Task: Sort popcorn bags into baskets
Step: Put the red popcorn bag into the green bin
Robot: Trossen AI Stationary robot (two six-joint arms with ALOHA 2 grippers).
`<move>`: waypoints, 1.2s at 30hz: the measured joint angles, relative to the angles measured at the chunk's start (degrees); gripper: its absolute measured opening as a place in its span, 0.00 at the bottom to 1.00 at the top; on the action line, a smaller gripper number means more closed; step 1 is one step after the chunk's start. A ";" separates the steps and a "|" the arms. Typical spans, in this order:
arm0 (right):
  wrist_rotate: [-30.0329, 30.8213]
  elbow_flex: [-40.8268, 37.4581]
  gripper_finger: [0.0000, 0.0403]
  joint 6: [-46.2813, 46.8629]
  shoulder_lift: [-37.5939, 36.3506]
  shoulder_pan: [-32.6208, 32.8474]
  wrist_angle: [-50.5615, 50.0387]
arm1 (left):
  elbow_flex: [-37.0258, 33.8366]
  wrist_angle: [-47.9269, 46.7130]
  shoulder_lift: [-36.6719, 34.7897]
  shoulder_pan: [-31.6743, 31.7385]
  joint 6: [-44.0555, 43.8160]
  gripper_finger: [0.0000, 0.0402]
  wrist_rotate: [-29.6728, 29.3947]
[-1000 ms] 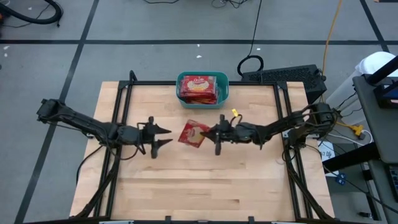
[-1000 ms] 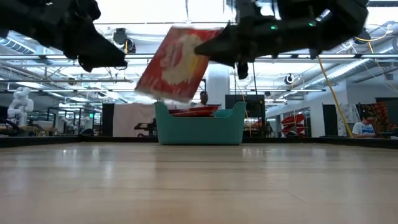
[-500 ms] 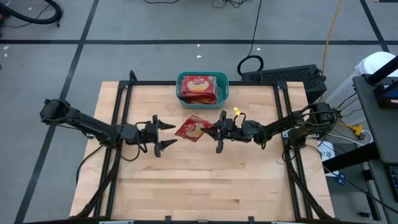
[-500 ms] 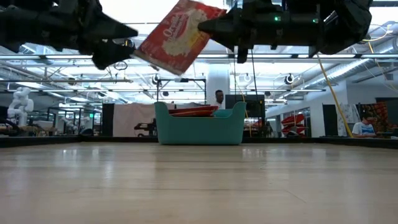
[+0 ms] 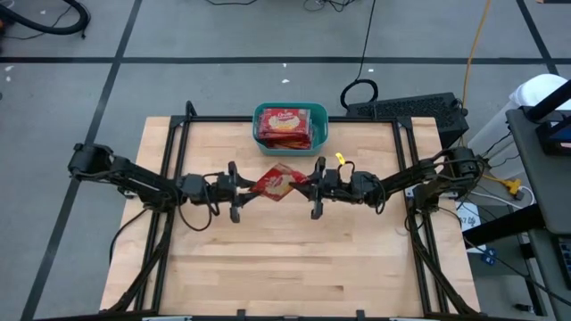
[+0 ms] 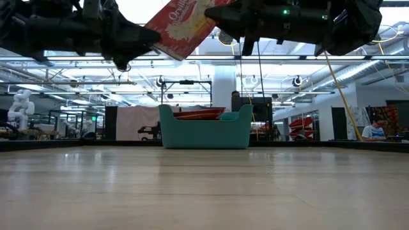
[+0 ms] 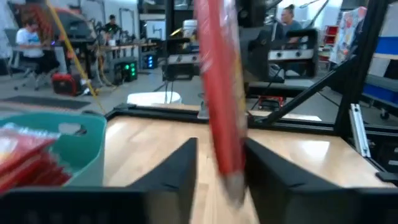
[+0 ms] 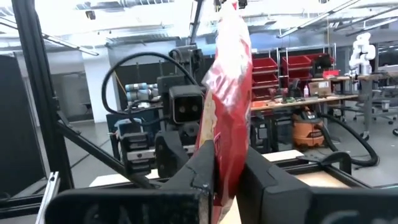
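A red popcorn bag with a cream label hangs in the air over the table's middle, also seen in the low view. My right gripper is shut on its right end. My left gripper is open, with one finger on either side of the bag's left end and a gap to each. The teal basket stands at the table's far edge, with several red bags stacked in it. My right gripper pinches the bag's right end between its two fingers. The fingers come level from the table's right side. The bag is lifted clear of the table and sticks out toward the left arm, tilted with its label face up and toward the near edge.
A black metal frame runs along the table's left, right and far sides. A dark keyboard-like unit lies behind the far right corner. Bare wood stretches over the near half of the table.
My left gripper has gone toward the table's right edge until its open fingers flank the bag's left end. My right gripper has risen with the bag, which now hangs higher and has turned a little.
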 joint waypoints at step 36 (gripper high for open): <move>10.33 -14.45 0.35 3.44 -6.16 -2.90 -13.79 | 44.10 -64.67 2.27 46.31 29.45 0.05 30.82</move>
